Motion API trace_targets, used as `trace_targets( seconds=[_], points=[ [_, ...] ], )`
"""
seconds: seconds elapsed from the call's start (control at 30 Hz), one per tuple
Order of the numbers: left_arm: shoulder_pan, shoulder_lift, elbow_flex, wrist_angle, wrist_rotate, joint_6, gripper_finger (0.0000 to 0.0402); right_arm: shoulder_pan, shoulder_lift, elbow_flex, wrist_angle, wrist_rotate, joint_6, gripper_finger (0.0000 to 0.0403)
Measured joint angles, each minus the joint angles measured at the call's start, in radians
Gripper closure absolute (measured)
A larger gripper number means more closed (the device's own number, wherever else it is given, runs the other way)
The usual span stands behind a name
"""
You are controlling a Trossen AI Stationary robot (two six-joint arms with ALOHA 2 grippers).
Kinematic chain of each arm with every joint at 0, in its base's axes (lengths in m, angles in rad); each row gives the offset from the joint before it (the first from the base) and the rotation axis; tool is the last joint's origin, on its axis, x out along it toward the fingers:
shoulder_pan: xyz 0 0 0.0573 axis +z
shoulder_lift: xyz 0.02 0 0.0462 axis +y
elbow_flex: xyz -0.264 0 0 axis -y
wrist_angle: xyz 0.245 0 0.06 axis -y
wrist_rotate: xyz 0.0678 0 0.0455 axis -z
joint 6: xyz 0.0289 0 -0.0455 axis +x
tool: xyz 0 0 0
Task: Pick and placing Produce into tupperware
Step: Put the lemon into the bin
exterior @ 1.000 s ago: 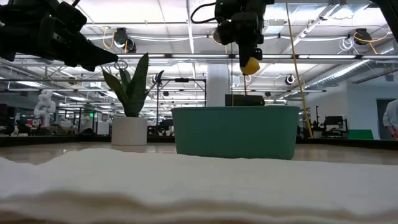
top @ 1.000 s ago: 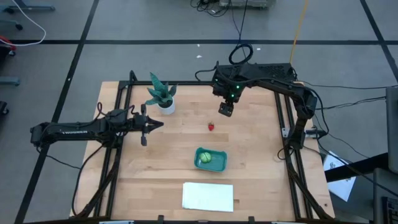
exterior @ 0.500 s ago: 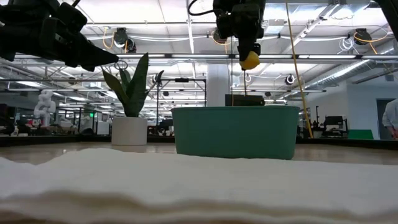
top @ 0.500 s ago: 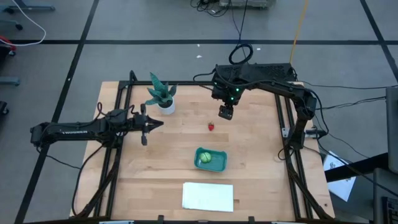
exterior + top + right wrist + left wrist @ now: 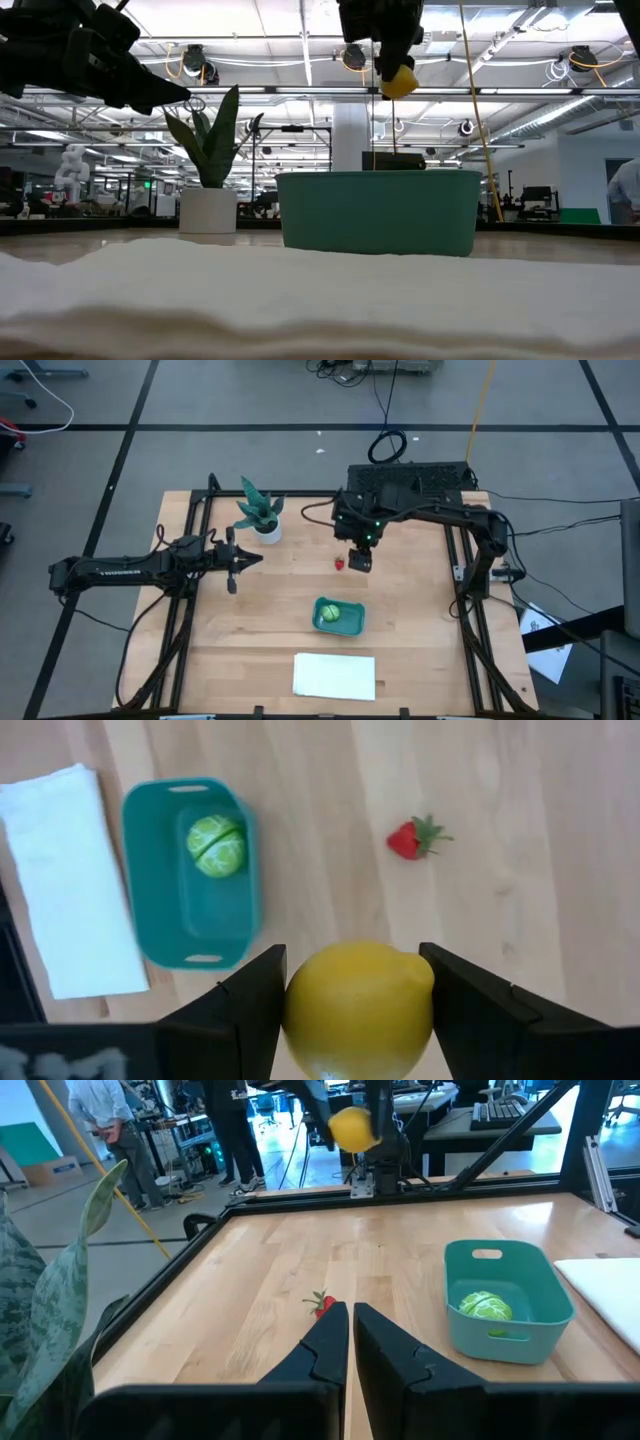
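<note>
One piece of produce is already in: the green ball (image 5: pixel 215 845) lies inside the teal tub (image 5: pixel 160 930). A second is on its way, and the third has not been touched, so the job looks roughly a third done with the next drop close.

The right gripper (image 5: pixel 358 990) is clamped on the lemon (image 5: pixel 360 1010), holding it high above the table. In the low view the lemon (image 5: pixel 398 80) hangs well above the tub's (image 5: pixel 378 212) rim. The tub sits below and ahead of this gripper, not yet under it; the strawberry (image 5: pixel 408 840) lies on bare wood just beside the gripper's spot, apart from the tub.

The lemon's long axis runs across the gap between the two fingers, with its small nub toward one finger. The tub's long side lies roughly across the gripper's line of approach. The strawberry's leafy end points away from the tub.

The left gripper (image 5: pixel 350 1342) waits off to the side, fingers together and holding nothing.
</note>
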Motion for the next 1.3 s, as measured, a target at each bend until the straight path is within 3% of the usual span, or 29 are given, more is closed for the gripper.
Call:
trace_targets(
  seconds=[0.4, 0.7, 0.97, 1.3],
  points=[
    [0.0, 0.0, 0.0, 0.0, 0.0, -0.004, 0.0376, 0.13, 0.0, -0.006, 0.067, 0.0, 0.054, 0.02],
    [0.0, 0.0, 0.0, 0.0, 0.0, -0.004, 0.0376, 0.187, 0.0, -0.121, 0.169, -0.006, 0.085, 0.02],
    [0.0, 0.0, 0.0, 0.0, 0.0, -0.004, 0.0376, 0.188, 0.001, -0.268, 0.356, -0.131, 0.126, 0.02],
    [0.0, 0.0, 0.0, 0.0, 0.0, -0.005, 0.0376, 0.192, 0.001, -0.376, 0.442, -0.174, 0.132, 0.02]
  ],
)
